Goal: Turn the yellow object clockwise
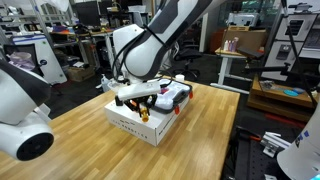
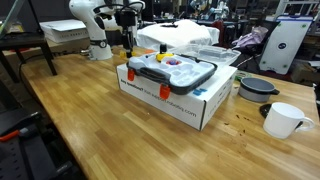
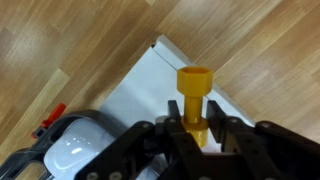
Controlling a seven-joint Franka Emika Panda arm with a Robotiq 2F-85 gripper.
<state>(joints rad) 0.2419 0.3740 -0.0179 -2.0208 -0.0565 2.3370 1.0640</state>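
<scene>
The yellow object (image 3: 195, 95) is a short yellow-orange peg with a hexagonal head. It sits between my gripper's (image 3: 197, 137) black fingers, which are shut on its upper part. It hangs over a corner of the white box (image 3: 150, 85). In an exterior view my gripper (image 1: 140, 102) is low over the near end of the white box (image 1: 135, 125) with the yellow object (image 1: 143, 114) under it. In an exterior view the white box (image 2: 190, 100) shows, but I cannot make out the gripper or the yellow object over it.
A grey lidded tray (image 2: 170, 72) lies on the box and also shows in the wrist view (image 3: 75, 145). Two small red-orange latches hang from the tray's edge. A white mug (image 2: 285, 120) and a dark bowl (image 2: 258, 88) are nearby. Another white robot (image 1: 20, 110) stands close.
</scene>
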